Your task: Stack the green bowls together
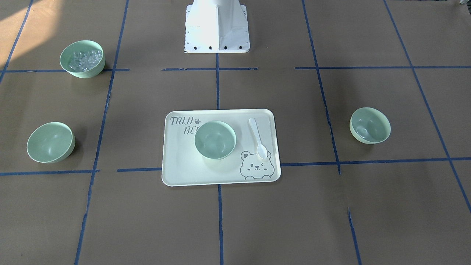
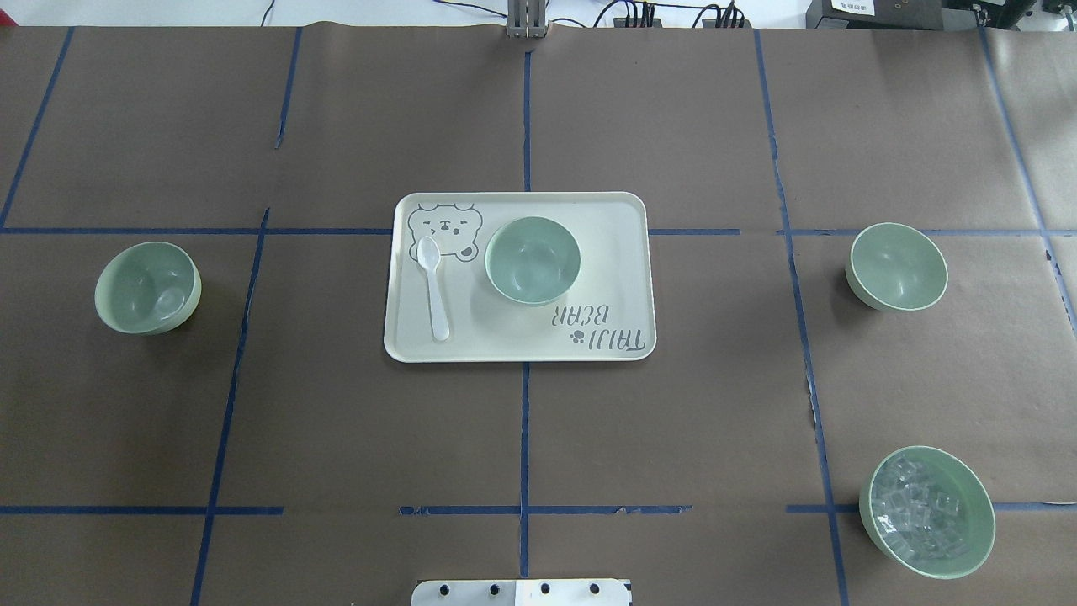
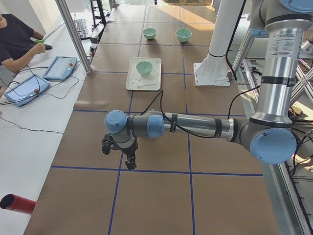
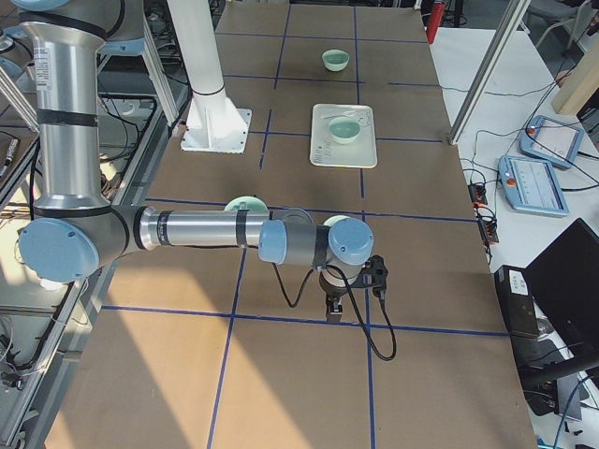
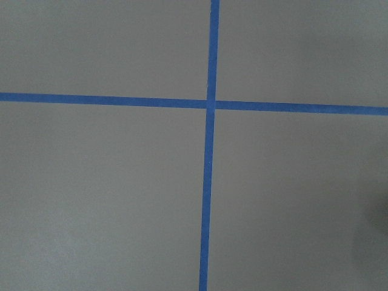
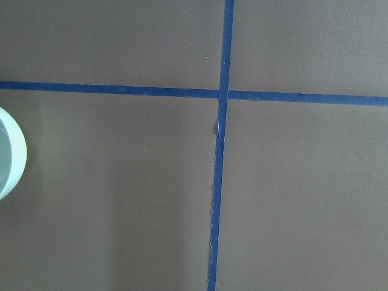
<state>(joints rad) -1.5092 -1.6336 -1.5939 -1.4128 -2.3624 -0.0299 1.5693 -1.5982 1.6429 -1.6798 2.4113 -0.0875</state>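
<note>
Three plain green bowls stand apart. One (image 2: 532, 261) sits on the cream tray (image 2: 614, 227), also in the front view (image 1: 215, 140). One (image 2: 147, 288) stands on the table's left (image 1: 369, 125). One (image 2: 897, 266) stands on the right (image 1: 50, 142). My left gripper (image 3: 128, 159) hangs over bare table beyond the left end. My right gripper (image 4: 339, 304) hangs beyond the right end, near the right bowl (image 4: 342, 222). Both show only in side views, so I cannot tell whether they are open or shut. A bowl rim (image 6: 9, 154) shows at the right wrist view's left edge.
A fourth green bowl with clear cubes (image 2: 927, 512) stands at the near right. A white spoon (image 2: 435, 286) lies on the tray beside its bowl. The robot's white base (image 1: 216, 27) stands mid-table at the near edge. An operator (image 3: 17, 41) sits at the far side.
</note>
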